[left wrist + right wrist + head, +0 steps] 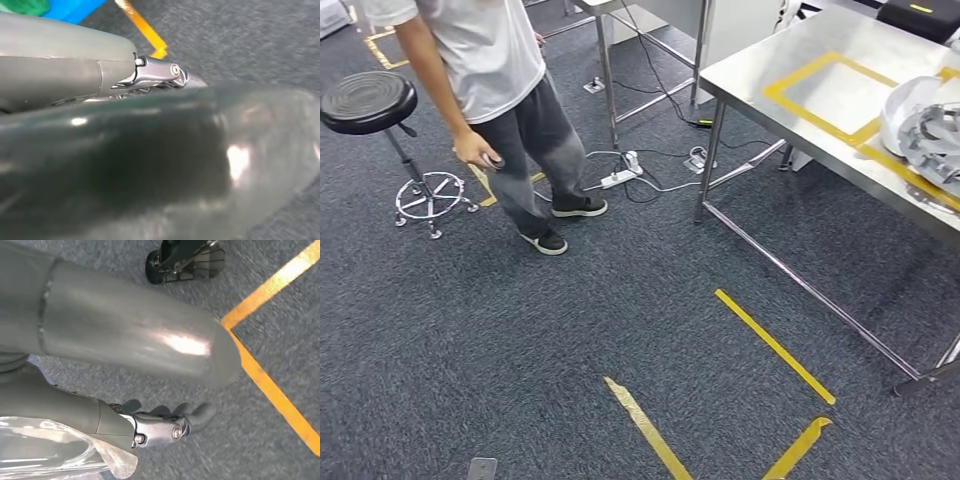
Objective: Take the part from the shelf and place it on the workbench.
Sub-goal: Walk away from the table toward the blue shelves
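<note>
The steel workbench [803, 60] stands at the right of the head view, with a yellow tape rectangle [814, 110] marked on its top. White moulded parts [924, 125] lie at its right end. In the left wrist view my left hand [94, 75] hangs over the carpet, one finger [166, 72] stretched straight beside the blurred thick thumb [151, 165], with nothing seen in it. My right hand [151, 425] also hangs over the carpet. Its dark fingers [196, 415] reach out apart from the big grey thumb [132, 335], with nothing between them.
A person [509, 90] stands at the upper left beside a black stool [369, 100]. A power strip [618, 178] and cables lie on the carpet near the workbench leg [709, 160]. Yellow floor tape [773, 345] marks the carpet ahead. Something blue [64, 7] shows beyond my left hand.
</note>
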